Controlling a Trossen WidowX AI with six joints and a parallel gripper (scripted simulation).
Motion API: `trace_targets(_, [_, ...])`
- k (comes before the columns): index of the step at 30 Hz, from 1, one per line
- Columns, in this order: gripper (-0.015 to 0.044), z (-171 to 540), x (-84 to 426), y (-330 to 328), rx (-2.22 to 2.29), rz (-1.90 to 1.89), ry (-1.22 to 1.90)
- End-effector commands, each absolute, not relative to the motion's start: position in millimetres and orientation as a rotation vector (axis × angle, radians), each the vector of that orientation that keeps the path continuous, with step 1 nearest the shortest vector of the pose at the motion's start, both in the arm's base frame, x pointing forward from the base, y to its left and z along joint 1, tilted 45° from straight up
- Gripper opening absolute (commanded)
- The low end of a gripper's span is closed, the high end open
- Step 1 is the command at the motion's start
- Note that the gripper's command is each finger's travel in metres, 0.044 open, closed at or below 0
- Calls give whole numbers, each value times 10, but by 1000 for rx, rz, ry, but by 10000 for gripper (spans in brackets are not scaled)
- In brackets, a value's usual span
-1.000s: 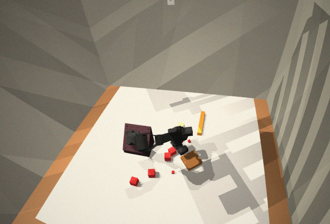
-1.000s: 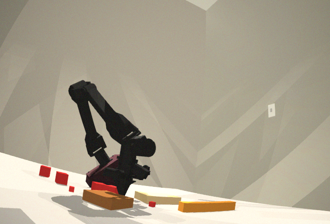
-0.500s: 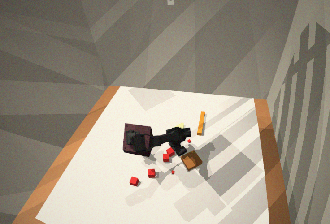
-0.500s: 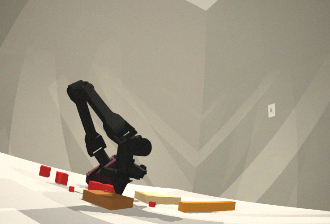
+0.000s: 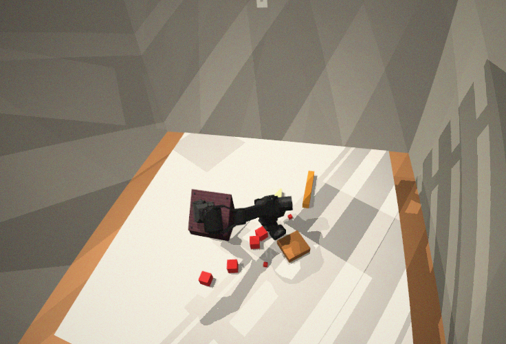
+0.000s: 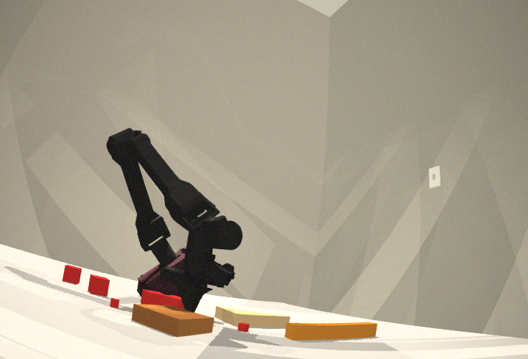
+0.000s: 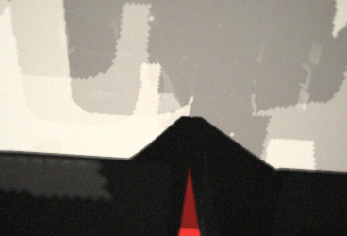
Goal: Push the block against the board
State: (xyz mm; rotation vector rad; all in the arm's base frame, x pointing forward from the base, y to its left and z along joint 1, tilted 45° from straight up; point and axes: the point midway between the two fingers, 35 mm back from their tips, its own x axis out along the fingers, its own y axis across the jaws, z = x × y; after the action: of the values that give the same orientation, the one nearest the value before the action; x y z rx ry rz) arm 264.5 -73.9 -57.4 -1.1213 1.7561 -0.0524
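Observation:
The brown square block [image 5: 293, 245] [image 6: 157, 322] lies flat. The long orange board [image 5: 308, 188] [image 6: 330, 332] lies well apart from it. A pale yellow flat piece [image 5: 279, 192] [image 6: 260, 319] is mostly hidden by the arm in the top view. My gripper [image 6: 191, 309] [image 7: 190, 126] is shut and low, behind the brown block in the exterior view. A red cube [image 5: 261, 232] is beside the gripper, close to another red cube [image 5: 254, 242]. A red sliver [image 7: 190, 207] shows between the dark finger bodies in the wrist view. Fingertip contact is hidden.
Two more red cubes [image 5: 232, 265] [image 6: 98, 285] stand farther off. One tiny red cube [image 5: 290, 216] [image 6: 243, 327] lies between block and board; another [image 5: 265, 264] [image 6: 114, 303] lies on the block's other side. The arm's base [image 5: 214, 195] is purple.

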Motion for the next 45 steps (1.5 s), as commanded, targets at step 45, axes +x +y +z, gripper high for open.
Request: trace_targets(45, [0,-741,2925,-580,-1128,-55,1751])
